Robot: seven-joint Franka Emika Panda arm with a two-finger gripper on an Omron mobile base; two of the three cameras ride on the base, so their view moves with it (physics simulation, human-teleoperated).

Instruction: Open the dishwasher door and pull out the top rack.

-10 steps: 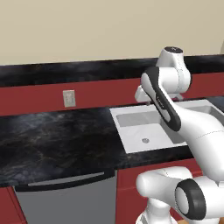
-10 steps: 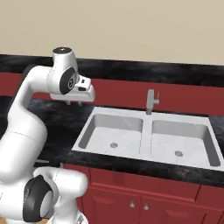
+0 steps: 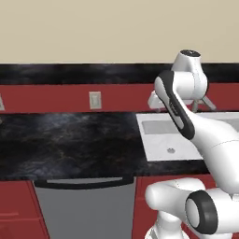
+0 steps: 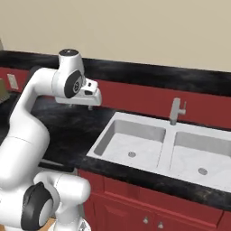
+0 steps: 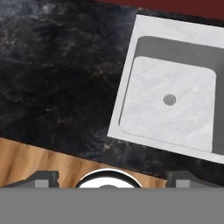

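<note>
The dishwasher door [image 3: 84, 205] sits shut beneath the counter's [image 3: 70, 144] front edge, left of the sink [image 4: 153, 144], its handle unreached. The gripper [image 4: 92, 106] hangs high over the counter, fingers [image 5: 43, 178] apart and empty, probably readied for that handle.

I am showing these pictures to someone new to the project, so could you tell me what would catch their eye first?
Most striking is the white arm reared high over the black marble counter, its open gripper hanging above the counter just left of the white double sink. Next comes the red band of cabinet fronts under the sink. The grey dishwasher door, shut, sits below the counter's front edge, left of the arm's base.
</note>
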